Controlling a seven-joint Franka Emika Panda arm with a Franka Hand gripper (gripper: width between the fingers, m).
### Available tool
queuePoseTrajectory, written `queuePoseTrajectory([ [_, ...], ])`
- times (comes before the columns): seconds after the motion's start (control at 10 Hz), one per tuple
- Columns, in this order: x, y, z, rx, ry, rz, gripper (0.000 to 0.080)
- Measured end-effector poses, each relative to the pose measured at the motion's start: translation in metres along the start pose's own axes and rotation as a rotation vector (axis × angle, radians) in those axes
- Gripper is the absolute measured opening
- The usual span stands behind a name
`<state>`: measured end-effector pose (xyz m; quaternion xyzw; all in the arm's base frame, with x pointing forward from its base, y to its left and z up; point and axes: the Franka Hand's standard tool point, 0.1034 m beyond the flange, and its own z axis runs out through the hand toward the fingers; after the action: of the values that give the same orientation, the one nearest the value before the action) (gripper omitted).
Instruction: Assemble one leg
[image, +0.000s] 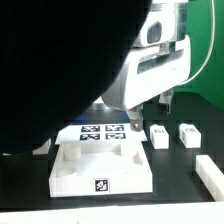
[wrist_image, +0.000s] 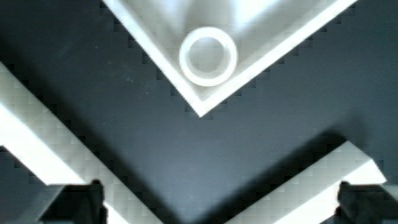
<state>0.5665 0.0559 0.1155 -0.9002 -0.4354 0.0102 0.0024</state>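
Two legs (image: 158, 136) (image: 189, 134) near one pincer (image: 148, 113), spread, empty; one panel (image: 100, 165).

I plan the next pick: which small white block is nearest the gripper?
The leg beside the large panel, the left one of the two to the panel's right in the exterior view, just below the gripper.

The large white panel (image: 85, 165) lies flat on the black table (image: 175, 200), just beside the tagged marker board (image: 100, 131).

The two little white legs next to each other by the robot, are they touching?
Apart. The exterior view shows a strip of dark table between the leg on the exterior view's left and the leg on the exterior view's right.
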Motion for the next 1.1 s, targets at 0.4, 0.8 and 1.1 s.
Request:
queuePoseTrajectory([
  [0.4,-0.0002,-0.0002,0.0008,0.001,-0.001,0.000,0.0650],
  [0.8,-0.0002,-0.0003,0.0010,0.002,-0.001,0.000,0.0650],
  [1.1,-0.0003,-0.0003,0.0011,0.002,-0.001,0.000,0.0650],
])
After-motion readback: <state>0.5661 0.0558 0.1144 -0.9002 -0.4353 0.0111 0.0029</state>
